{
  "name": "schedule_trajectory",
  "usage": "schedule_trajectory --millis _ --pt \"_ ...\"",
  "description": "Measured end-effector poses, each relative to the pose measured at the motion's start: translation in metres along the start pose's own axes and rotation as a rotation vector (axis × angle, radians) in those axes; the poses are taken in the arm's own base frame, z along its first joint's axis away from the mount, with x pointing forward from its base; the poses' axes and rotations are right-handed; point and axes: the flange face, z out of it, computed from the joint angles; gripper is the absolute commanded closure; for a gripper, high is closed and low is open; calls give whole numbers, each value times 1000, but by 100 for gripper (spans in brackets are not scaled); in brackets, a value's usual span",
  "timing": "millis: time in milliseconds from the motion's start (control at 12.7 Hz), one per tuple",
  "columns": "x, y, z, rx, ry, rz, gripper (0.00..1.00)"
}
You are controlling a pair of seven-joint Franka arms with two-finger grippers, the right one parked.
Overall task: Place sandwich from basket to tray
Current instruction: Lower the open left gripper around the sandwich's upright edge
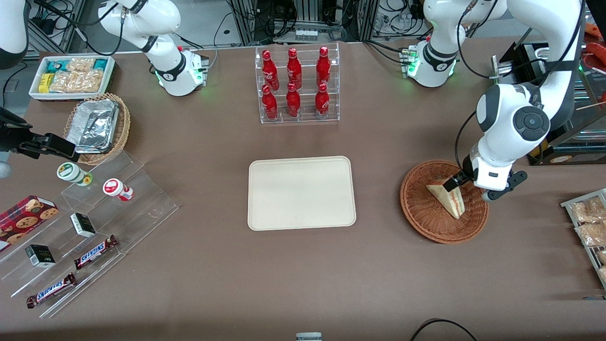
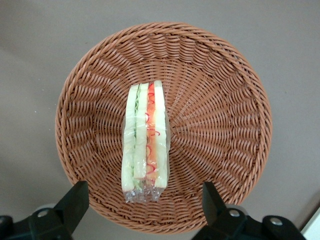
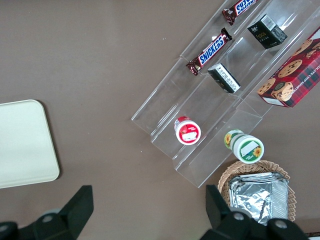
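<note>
One clear-wrapped triangular sandwich (image 2: 145, 142) of pale bread, red and green filling showing at its edge, lies in the round reddish-brown woven wicker basket (image 1: 416, 208) toward the working arm's end of the brown table (image 1: 303, 284). The left arm's black two-finger gripper (image 2: 142, 202) hovers well above the basket, its fingers (image 2: 75, 200) spread wide on either side of the sandwich's end; they seem to touch nothing, though contact is hard to judge from the front. Well apart from the basket, the flat cream-beige rectangular tray (image 1: 301, 193) sits mid-table. Nearer the arms' bases stands a clear rack of red bottles (image 1: 296, 83).
</note>
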Motion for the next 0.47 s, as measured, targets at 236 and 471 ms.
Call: schedule_trajectory --millis 236,471 --pt "0 0 6 3 -6 -16 0" --pt "0 0 20 17 -27 -18 0"
